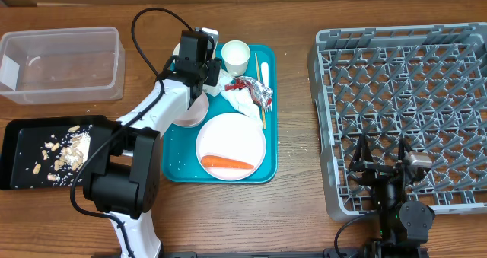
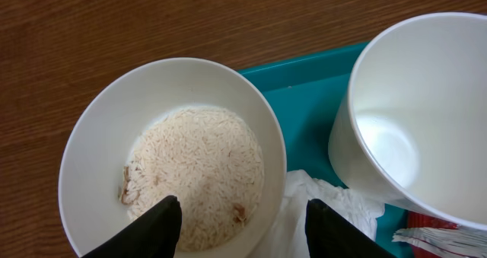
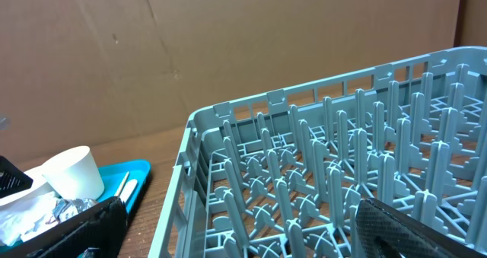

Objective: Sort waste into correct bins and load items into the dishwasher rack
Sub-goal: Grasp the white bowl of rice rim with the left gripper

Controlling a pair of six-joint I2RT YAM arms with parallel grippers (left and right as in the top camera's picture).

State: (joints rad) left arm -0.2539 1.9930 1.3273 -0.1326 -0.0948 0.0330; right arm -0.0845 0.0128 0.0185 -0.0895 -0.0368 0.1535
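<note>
The left gripper [image 2: 243, 211] stands spread astride the right rim of the rice-smeared white bowl [image 2: 91, 144], at the upper left corner of the teal tray [image 2: 304, 90]. The right gripper [image 1: 381, 156] gapes wide over the lower edge of the dishwasher rack [image 1: 426, 68].

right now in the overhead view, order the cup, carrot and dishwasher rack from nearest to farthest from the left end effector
1. cup, just right of the left end effector
2. carrot, on the plate, toward the front
3. dishwasher rack, far right
</note>
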